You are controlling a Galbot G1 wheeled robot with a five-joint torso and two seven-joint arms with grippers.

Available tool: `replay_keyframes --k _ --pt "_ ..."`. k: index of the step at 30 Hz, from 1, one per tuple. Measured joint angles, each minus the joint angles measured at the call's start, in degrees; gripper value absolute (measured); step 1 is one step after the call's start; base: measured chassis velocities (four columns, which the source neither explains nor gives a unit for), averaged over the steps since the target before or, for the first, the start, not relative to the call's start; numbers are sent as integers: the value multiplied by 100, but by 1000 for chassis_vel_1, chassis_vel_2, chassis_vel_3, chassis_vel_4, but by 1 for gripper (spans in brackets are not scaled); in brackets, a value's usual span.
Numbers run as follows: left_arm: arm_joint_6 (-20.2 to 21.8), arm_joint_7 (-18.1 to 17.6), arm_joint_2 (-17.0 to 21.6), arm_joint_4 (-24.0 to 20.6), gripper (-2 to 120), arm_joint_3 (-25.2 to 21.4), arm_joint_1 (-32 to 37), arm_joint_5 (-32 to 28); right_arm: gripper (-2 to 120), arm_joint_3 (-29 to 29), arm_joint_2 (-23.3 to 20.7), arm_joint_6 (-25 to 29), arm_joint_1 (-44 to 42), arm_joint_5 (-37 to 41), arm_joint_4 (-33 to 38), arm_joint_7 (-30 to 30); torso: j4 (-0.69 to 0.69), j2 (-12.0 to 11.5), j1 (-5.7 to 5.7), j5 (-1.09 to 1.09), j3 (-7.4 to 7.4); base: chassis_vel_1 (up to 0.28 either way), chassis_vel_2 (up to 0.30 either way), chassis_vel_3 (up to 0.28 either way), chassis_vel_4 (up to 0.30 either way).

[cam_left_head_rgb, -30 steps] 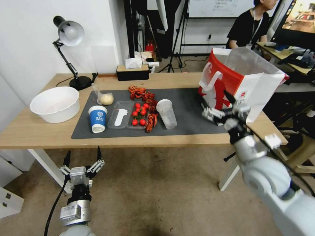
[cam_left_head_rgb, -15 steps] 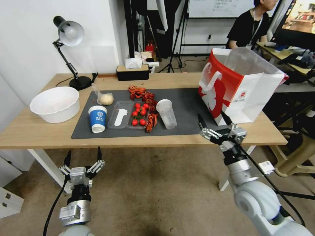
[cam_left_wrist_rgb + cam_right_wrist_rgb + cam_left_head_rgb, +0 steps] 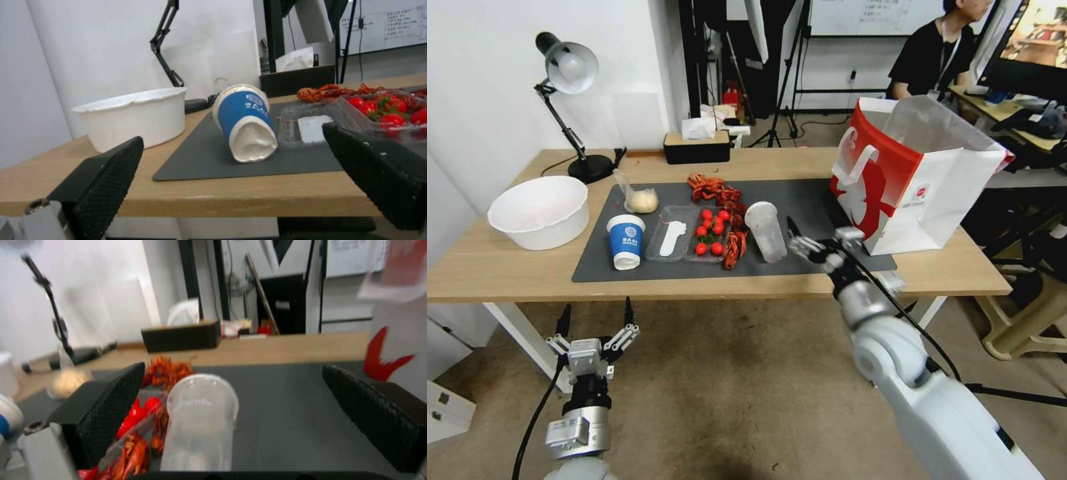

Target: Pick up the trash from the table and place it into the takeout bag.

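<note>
- My right gripper [image 3: 810, 241] hangs over the dark mat [image 3: 814, 207], jaws spread wide and empty, lined up just beside the clear plastic cup [image 3: 766, 231] lying on its side; from my right wrist the cup [image 3: 200, 426] sits squarely between the two pads.
- My left gripper [image 3: 595, 319] waits in front of the near edge of the surface [image 3: 507, 267], a little above its height, jaws open with nothing in them, facing the tipped blue-white paper cup [image 3: 245, 124].
- Progress, as I judge it: early. Nothing is in hand, and I can't see into the takeout bag [image 3: 914, 173], which stands upright on the right end of the surface, so whether anything has gone in I can't say.
- Left to clear: the plastic cup, the paper cup [image 3: 626, 241], the clear bag with a pale lump [image 3: 639, 197], the clear tray of cherry tomatoes [image 3: 690, 233] and the red crayfish shells [image 3: 720, 200].
- The white bowl [image 3: 540, 212] sits off the mat at the left end.
- Writing: the paper cup carries a white logo and lettering, too small to read; the bag has a small round red mark on its white side, also unreadable.
</note>
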Motion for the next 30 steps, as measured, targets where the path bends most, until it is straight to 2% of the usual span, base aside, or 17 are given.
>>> replay_keyframes --k 3,8,13,30 --pt "3 19 -34 2 100 -19 -5 30 100 -649 134 -771 720 317 -492 492 0 0 0 1 0 0 0 0 0" --pt "-1 23 -70 10 100 -53 23 32 100 -970 264 -1105 1135 345 -900 756 1 0 0 -1 0 0 0 0 0" --pt "-18 26 -113 26 100 -72 26 30 100 -1071 311 -1458 1300 440 -1022 802 0 0 0 0 0 0 0 0 0" --pt "-94 48 -147 40 100 -77 23 75 100 -1144 314 -2071 1450 632 -1109 812 0 0 0 0 -1 0 0 0 0"
